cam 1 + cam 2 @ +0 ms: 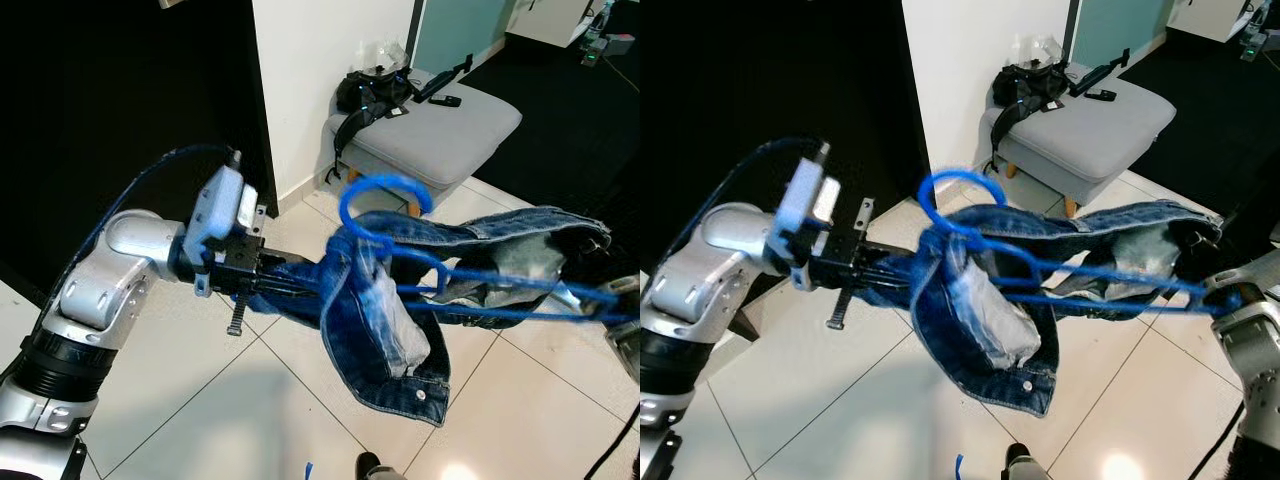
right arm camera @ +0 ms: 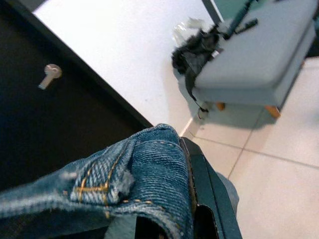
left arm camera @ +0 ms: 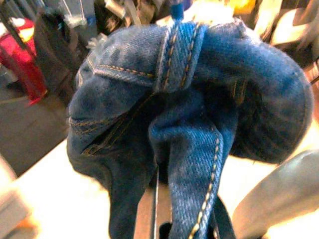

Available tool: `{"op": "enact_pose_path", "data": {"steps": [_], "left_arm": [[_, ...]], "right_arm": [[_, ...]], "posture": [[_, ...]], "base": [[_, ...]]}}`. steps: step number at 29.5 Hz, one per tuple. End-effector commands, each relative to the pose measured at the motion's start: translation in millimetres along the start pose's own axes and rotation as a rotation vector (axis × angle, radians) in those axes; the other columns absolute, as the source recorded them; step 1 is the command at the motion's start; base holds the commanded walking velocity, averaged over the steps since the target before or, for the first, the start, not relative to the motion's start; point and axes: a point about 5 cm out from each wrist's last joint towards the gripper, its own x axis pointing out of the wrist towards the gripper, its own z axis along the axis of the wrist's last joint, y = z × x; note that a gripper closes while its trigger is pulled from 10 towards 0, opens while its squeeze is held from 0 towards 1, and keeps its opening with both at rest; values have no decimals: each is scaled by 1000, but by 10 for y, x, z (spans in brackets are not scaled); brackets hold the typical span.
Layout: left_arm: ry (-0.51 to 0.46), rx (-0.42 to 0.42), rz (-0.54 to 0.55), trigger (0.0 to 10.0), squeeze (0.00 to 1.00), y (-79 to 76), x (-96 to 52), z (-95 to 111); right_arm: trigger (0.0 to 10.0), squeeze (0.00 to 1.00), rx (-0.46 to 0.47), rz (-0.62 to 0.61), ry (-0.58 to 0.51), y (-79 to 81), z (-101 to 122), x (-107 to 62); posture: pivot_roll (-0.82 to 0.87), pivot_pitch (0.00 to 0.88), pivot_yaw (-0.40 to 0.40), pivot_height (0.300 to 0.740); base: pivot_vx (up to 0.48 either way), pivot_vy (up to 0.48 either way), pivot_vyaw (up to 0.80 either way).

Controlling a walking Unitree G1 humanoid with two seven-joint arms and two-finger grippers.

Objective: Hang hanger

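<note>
Jeans with blue hanger (image 1: 470, 285) partly in their waist, strung between left gripper (image 1: 285, 272) and right gripper (image 1: 1230, 300), hook curling up just past the left fingers. Along the left wrist: clenched in bunched denim (image 3: 189, 114). Along the right wrist: clamped on a denim fold (image 2: 134, 184); could slip off, fabric loose.

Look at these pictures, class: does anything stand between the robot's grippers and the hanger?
Yes, the jeans. The blue hanger is only partly in their waist, and both the left gripper and the right gripper meet denim at its ends.

Rough stitched denim jeans (image 1: 400, 330) only partly on a smooth blue plastic hanger (image 1: 385, 205) (glossy floor tiles (image 1: 200, 400) beneath)
</note>
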Motion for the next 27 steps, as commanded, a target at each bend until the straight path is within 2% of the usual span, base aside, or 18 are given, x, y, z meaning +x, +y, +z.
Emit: {"op": "enact_pose_path", "data": {"steps": [1,2,5,6,8,9,11,12,14,15,16,17,20,22,27], "left_arm": [[50,50,44,10000,0,12,20,-64],[75,66,89,10000,0,49,27,-105],[75,66,89,10000,0,49,27,-105],[101,72,148,10000,0,103,16,-144],[101,72,148,10000,0,103,16,-144],[125,66,227,10000,0,172,-5,-183],[125,66,227,10000,0,172,-5,-183],[159,68,294,10000,0,231,-33,-225],[159,68,294,10000,0,231,-33,-225],[209,73,375,10000,0,291,-85,-289],[209,73,375,10000,0,291,-85,-289],[251,79,427,10000,0,322,-129,-342],[251,79,427,10000,0,322,-129,-342],[312,96,506,10000,0,343,-185,-425],[320,101,535,10000,0,326,-169,-449]], "right_arm": [[0,0,12,-10,4,-10,18,-1],[0,0,13,-2,10,11,16,9],[0,0,13,-2,10,11,16,9],[0,0,16,18,16,45,20,14],[0,0,16,18,16,45,20,14],[0,0,3,55,47,120,-19,11],[0,0,3,55,47,120,-19,11],[0,0,-13,101,82,222,-81,3],[0,0,-13,101,82,222,-81,3],[0,0,-10,128,109,319,-158,2],[0,0,-10,128,109,319,-158,2],[0,0,-7,136,126,372,-214,3],[0,0,-7,136,126,372,-214,3],[0,0,15,116,133,404,-261,56],[0,0,25,110,125,438,-265,108]], "posture": [[0,202,32,740],[0,202,32,740],[0,202,32,740],[-1,202,32,740],[-1,202,32,740],[-4,203,34,740],[-4,203,34,740],[-6,204,35,740],[-6,204,35,740],[-6,205,37,740],[-6,205,37,740],[-2,205,35,740],[-2,205,35,740],[3,197,31,740],[0,198,30,740]], "base": [[0,0,0],[0,0,0],[0,0,0],[0,0,0],[0,0,0],[0,0,0],[0,0,0],[0,0,0],[0,0,0],[0,0,0],[0,0,0],[0,0,0],[0,0,0],[0,0,0],[0,0,0]]}}
